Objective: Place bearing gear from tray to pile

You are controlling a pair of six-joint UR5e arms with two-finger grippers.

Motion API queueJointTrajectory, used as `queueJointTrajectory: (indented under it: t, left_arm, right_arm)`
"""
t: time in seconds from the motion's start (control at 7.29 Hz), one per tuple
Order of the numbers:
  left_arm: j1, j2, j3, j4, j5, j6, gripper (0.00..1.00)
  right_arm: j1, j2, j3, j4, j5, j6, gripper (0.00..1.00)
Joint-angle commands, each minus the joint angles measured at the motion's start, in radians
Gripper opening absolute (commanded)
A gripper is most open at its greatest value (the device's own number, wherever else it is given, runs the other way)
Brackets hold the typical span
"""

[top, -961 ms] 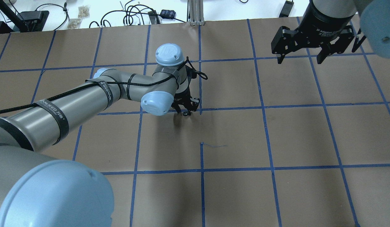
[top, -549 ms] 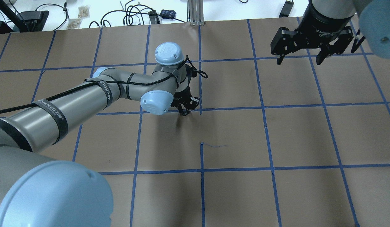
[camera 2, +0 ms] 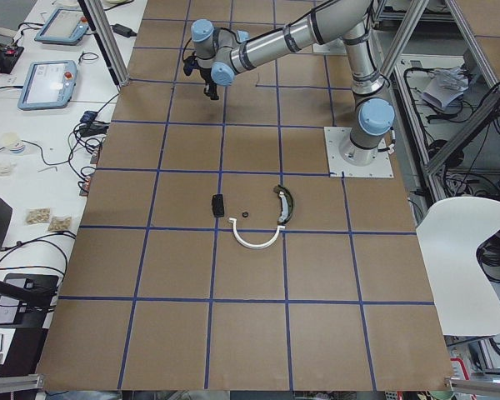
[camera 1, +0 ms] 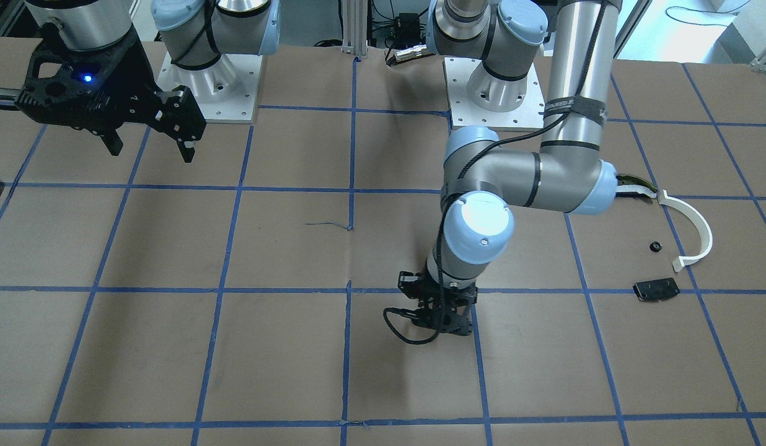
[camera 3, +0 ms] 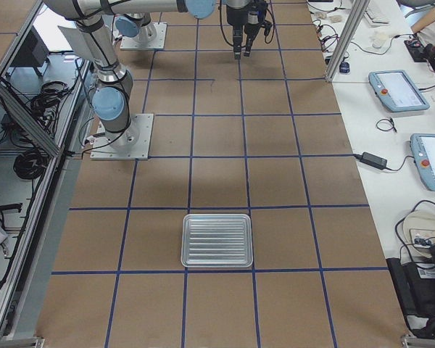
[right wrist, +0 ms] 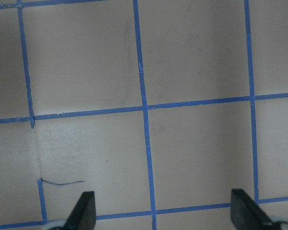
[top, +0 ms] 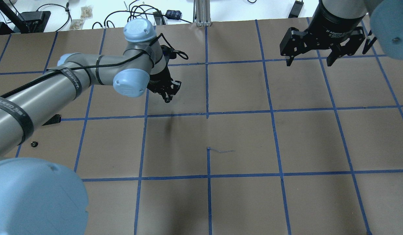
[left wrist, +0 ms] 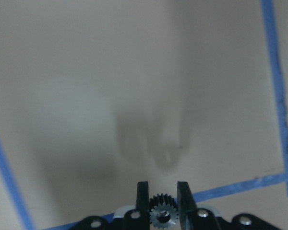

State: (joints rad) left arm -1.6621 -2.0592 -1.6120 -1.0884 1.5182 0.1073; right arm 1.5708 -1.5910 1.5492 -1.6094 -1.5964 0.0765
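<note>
Over worktop (top: 240, 137), left of centre: left end effector (top: 167, 94) hangs clenched on small toothed gear (left wrist: 161, 214), pinched between both fingers (left wrist: 143, 196), clear of brown paper. Pile (camera 1: 655, 246) lies well apart toward robot's left end: white arc (camera 1: 706, 238), black plate (camera 1: 655, 289), dark curved piece (camera 1: 634, 188). Ribbed tray (camera 3: 217, 240) sits well apart at right end. Right end effector (top: 309, 61) hovers far right, jaws spread, released.

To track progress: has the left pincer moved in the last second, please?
Yes: in the overhead view the left pincer shifted up-left, away from the blue tape crossing.
</note>
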Motion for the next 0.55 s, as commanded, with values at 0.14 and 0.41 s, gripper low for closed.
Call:
queueJointTrajectory:
  t: [0.14, 0.41]
  left_arm:
    - [0.343, 0.062, 0.023, -0.134, 0.099, 0.357, 0.0]
    - [0.557, 0.07, -0.035, -0.134, 0.194, 0.581, 0.0]
  right_arm:
    - [0.0, 0.0, 0.003, 0.0, 0.001, 0.0, 1.0]
    - [0.0, 0.0, 0.005, 0.0, 0.0, 0.0, 1.0]
